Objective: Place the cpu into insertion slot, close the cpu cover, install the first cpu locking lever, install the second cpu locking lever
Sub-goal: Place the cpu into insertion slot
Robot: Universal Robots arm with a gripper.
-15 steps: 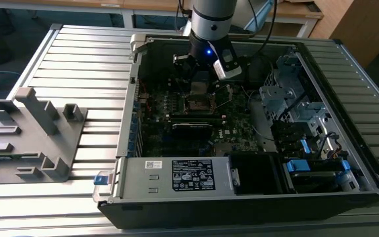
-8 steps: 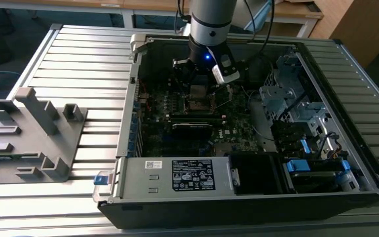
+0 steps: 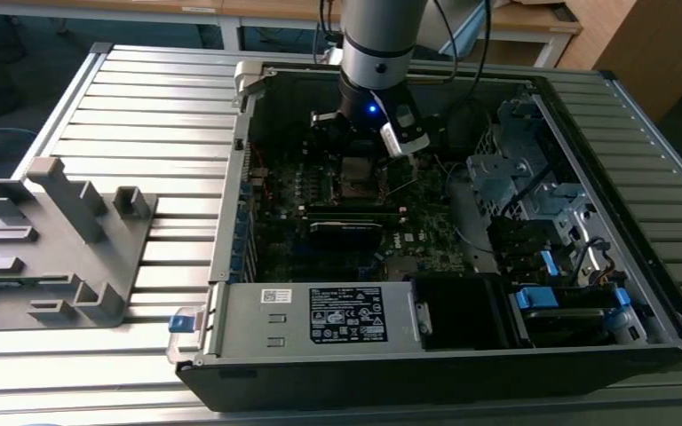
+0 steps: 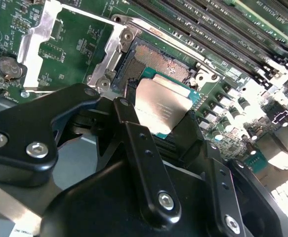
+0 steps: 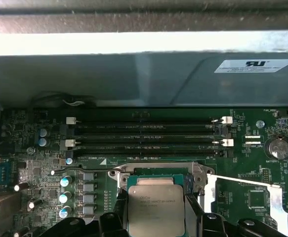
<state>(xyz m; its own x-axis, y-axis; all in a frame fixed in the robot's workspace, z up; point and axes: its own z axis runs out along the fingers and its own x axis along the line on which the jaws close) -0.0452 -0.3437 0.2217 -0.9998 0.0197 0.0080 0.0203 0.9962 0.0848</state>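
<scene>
My gripper (image 4: 159, 118) is shut on the cpu (image 4: 162, 104), a flat square chip with a dull grey metal top, pinched by two opposite edges between black fingers (image 4: 134, 133). The chip hangs tilted just above the open insertion slot (image 4: 158, 55), whose gold contact field shows beyond it. The cpu cover (image 4: 41, 34), a shiny silver frame with an open window, is swung fully back beside the slot. In the first wrist view the cpu (image 5: 156, 210) sits in my gripper (image 5: 156, 219) over the slot (image 5: 153, 170), with the cover (image 5: 242, 181) laid open. The exterior view has my gripper (image 3: 362, 146) low inside the computer case.
Rows of memory slots (image 5: 144, 138) run beside the socket, with the case wall (image 5: 134, 79) behind them. A coin battery (image 5: 274, 146) lies near the opened cover. Drive cages (image 3: 519, 169) and a power supply (image 3: 317, 315) crowd the case. A grey fixture (image 3: 57, 248) stands on the table.
</scene>
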